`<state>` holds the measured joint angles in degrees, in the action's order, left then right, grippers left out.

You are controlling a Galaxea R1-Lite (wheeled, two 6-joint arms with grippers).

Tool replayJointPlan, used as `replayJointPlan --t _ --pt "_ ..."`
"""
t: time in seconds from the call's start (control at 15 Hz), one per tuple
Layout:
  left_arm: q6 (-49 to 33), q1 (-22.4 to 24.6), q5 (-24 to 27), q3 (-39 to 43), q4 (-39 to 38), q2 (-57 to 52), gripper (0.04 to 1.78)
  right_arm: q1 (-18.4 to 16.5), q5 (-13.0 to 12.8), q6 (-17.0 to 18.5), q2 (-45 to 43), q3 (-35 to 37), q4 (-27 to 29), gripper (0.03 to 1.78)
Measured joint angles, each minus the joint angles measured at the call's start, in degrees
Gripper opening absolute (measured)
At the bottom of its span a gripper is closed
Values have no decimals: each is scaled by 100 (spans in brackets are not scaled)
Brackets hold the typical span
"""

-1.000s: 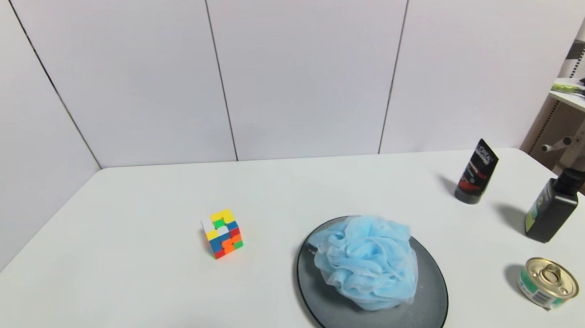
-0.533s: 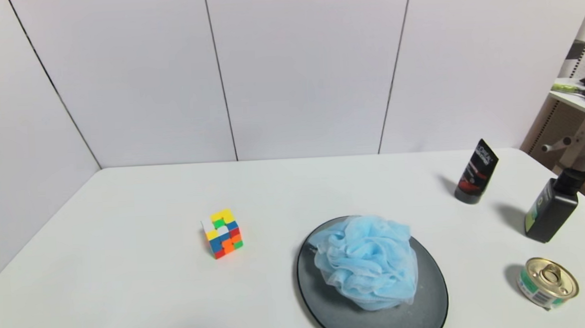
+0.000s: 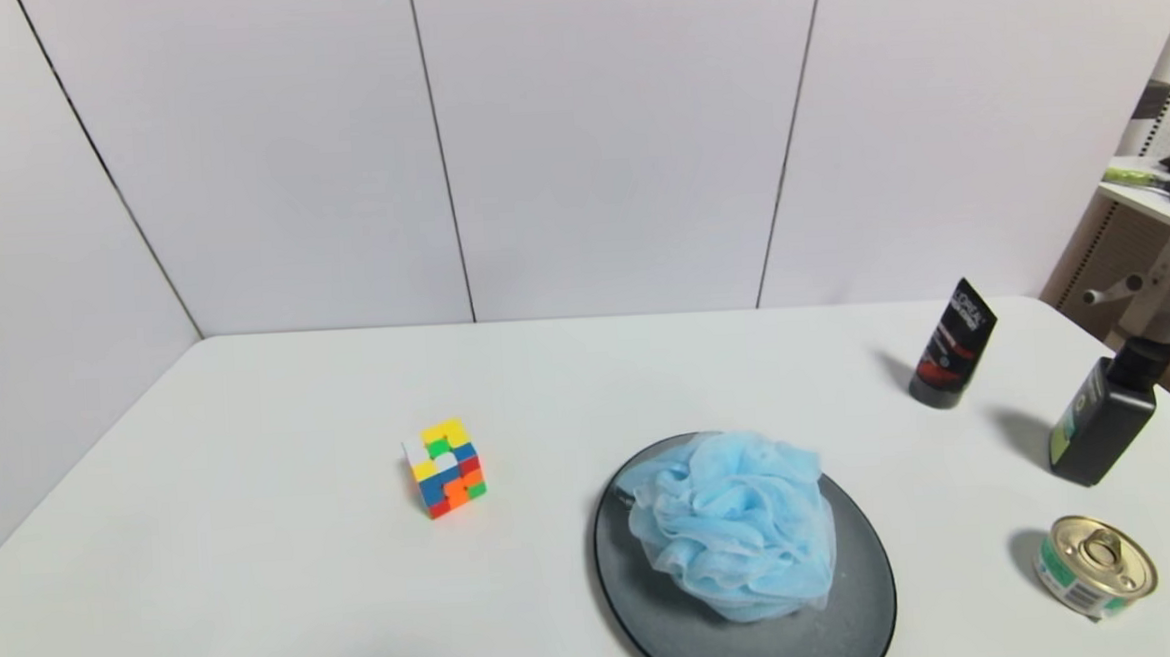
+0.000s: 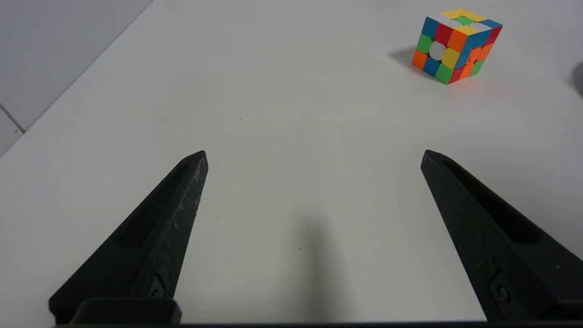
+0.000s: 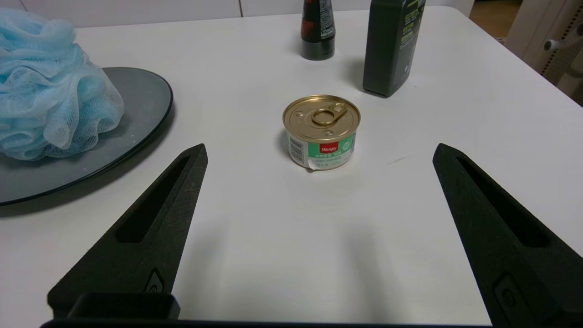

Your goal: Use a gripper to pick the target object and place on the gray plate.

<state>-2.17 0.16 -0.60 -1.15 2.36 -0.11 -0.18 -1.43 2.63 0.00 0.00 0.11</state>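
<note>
Left gripper (image 4: 314,155), seen only from its own wrist camera, with its two black fingers (image 4: 159,228) spread wide apart and holding nothing, low over the bare near-left part of the white table (image 4: 291,114); a multicoloured cube (image 4: 457,45) stands farther off, beyond the right finger. Right gripper (image 5: 319,150), likewise seen only from its wrist camera, fingers (image 5: 150,228) wide apart and empty, low over the near-right part of the table, facing a small gold-topped can (image 5: 321,131) that stands upright beyond the fingertips, apart from them. Neither arm appears in the head view. The blue pouf (image 3: 731,526) lies on the gray plate (image 3: 865,604), covering its far and middle part, with bare plate showing at the near and right edges; the plate sits near the table's front edge, right of centre. The cube (image 3: 445,467) stands well to the plate's left. To the right stand the can (image 3: 1096,564), a dark bottle (image 3: 1105,416) and, farther back, a black tube (image 3: 952,344), cap down.
</note>
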Motion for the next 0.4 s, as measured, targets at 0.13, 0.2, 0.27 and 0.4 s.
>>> replayJointPlan --t 0.13,0.2,0.27,0.4 --pt "0 0 0 0 0 0 169 0 -6 -11 0 0 10 171" --pt "-2 0 0 0 0 0 169 0 -5 -35 7 -5 77 171" --pt "2 0 0 0 -2 0 169 0 -5 -40 24 -10 94 171" --pt "0 0 0 0 0 0 169 0 0 -21 13 -10 11 171"
